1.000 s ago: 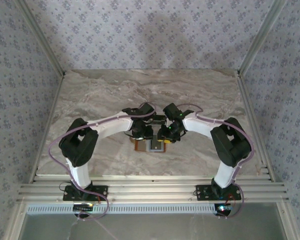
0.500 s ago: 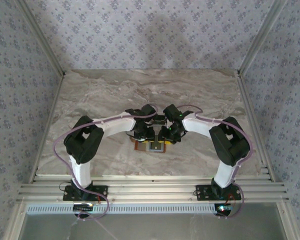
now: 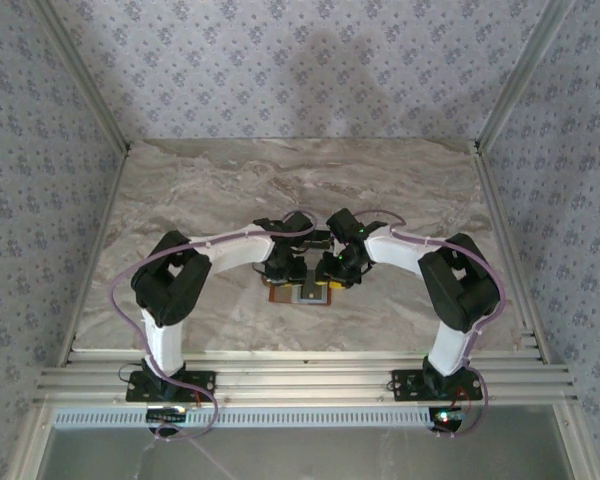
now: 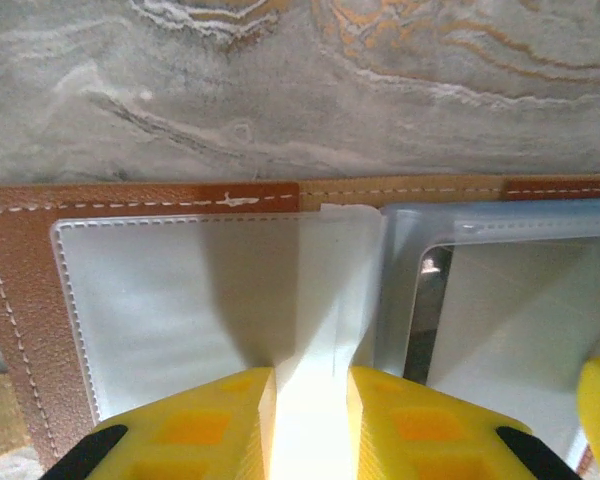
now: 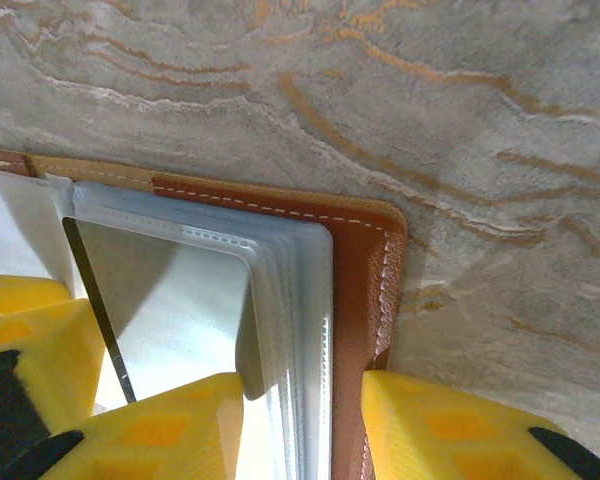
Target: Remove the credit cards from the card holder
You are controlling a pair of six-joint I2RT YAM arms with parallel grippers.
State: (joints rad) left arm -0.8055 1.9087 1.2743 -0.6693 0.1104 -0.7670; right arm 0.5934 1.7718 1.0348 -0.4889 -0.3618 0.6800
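- Brown leather card holder (image 3: 302,293) lies open and flat on the marble table (image 3: 200,190), near the table's front edge and between the two arms
- From above, the left gripper (image 3: 285,270) and the right gripper (image 3: 338,270) are both down over it, one at each half, close together
- In the left wrist view, the left gripper (image 4: 310,425) is part open over a clear plastic leaf (image 4: 325,300) at the holder's middle; the whitish leaf fills the narrow gap between the yellow fingers (image 4: 220,425)
- Just right of that leaf, a dark card (image 4: 418,330) shows its edge inside the sleeves
- In the right wrist view, the right gripper (image 5: 300,430) straddles the holder's right edge, with the stack of clear sleeves (image 5: 300,300) and the stitched brown rim between its parted fingers; whether they clamp anything I cannot tell
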